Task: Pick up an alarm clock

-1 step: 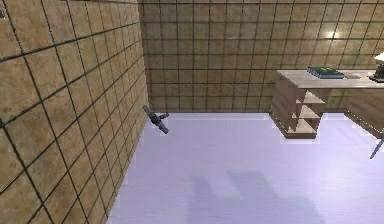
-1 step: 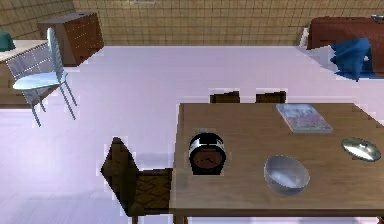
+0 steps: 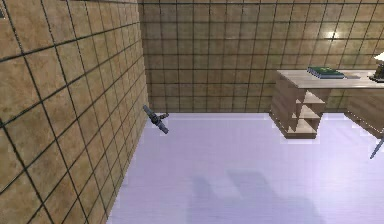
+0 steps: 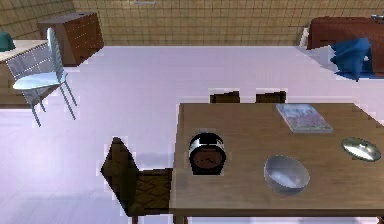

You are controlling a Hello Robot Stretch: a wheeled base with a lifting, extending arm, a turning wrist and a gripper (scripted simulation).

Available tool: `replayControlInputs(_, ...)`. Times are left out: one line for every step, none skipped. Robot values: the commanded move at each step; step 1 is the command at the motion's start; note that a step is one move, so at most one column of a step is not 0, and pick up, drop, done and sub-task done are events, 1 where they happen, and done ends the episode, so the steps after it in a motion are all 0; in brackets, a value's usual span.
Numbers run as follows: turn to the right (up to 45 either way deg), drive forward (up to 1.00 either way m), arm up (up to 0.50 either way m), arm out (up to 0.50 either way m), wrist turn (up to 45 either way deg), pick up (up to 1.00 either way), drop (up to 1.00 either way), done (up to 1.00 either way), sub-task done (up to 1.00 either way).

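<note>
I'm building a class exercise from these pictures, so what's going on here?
The alarm clock that this Stretch robot is meant to pick up is not yet picked up. It stands on a wooden dining table, near its left edge in the arm side view, with nothing touching it. A metal bowl, a book and a small dish share the table. Ahead stands a desk bearing a green book.
</note>
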Motion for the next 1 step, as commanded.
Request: replayControlInputs(0.0, 0.0, 0.36, 0.0, 0.0, 0.0, 0.0, 0.0, 0.0)
